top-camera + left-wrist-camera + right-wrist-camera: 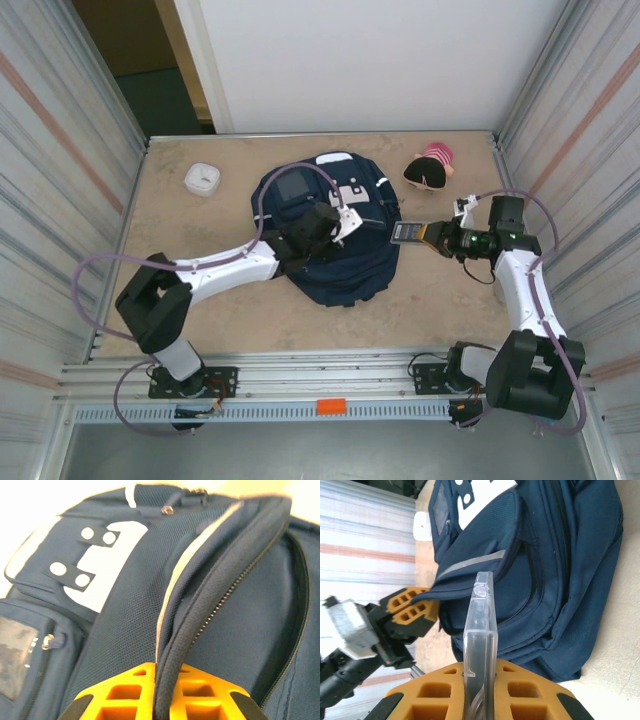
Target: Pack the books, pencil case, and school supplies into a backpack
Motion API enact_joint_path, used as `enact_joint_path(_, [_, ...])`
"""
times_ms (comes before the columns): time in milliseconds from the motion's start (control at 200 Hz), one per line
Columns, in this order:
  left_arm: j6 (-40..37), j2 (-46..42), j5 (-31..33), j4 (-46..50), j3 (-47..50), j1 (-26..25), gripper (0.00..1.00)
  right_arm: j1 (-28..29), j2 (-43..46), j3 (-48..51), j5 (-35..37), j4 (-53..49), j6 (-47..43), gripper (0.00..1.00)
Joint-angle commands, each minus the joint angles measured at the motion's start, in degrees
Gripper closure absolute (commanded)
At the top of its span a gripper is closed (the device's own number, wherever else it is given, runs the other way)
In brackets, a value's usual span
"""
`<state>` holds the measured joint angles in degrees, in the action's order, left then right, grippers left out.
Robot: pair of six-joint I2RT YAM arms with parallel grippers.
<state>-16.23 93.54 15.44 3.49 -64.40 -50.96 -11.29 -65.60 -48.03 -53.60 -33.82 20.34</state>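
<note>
The navy backpack (pixel 335 270) lies flat mid-table, white patches up. My left gripper (pixel 335 225) is over its top and shut on the zippered edge of the backpack's opening (pixel 200 625), which runs between the orange fingers (pixel 125 690). Just right of the bag, my right gripper (pixel 428 236) is shut on a flat black rectangle with a grey panel (pixel 408 233). In the right wrist view this item stands edge-on as a clear-rimmed slab (pixel 481 630) between the pads, facing the backpack (pixel 560 580) and the left gripper (pixel 410 610). The books are out of view.
A round pink and dark doll-like item (pixel 430 166) lies at the back right, near the corrugated side wall. A small white box (pixel 203 179) sits at the back left. Bare tan tabletop (pixel 250 315) lies in front of the bag.
</note>
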Motion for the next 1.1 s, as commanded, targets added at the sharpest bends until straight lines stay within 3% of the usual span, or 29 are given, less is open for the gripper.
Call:
enact_joint_path(0, [4.42,-5.83,-0.92,-3.51,-1.16,0.51,0.97,-0.31,2.42,1.68,-0.92,1.15,3.13,1.00])
enact_joint_path(110, [8.50,-8.02,-2.12,-2.69,-1.02,0.57,1.00,1.69,4.51,5.74,-2.73,7.35,8.70,0.99])
enact_joint_path(306, [19.86,-12.82,-4.71,-2.30,3.78,-0.01,1.00,12.15,4.66,7.92,0.73,10.02,10.73,1.00])
enact_joint_path(521, [32.83,-18.95,-0.23,-3.24,11.59,-3.94,1.00,19.22,4.54,12.90,3.05,19.31,18.39,0.99])
enact_joint_path(641, [36.19,-20.71,1.55,-4.27,13.77,-5.88,1.00,24.98,4.20,15.69,5.38,27.88,25.40,0.99])
enact_joint_path(822, [36.34,-20.84,1.47,-6.04,13.36,-5.91,1.00,31.47,4.61,20.93,14.57,42.08,38.43,0.98])
enact_joint_path(1092, [35.95,-20.59,-0.93,-8.52,11.93,-5.91,1.00,41.54,4.93,22.95,32.67,52.55,50.94,0.94])
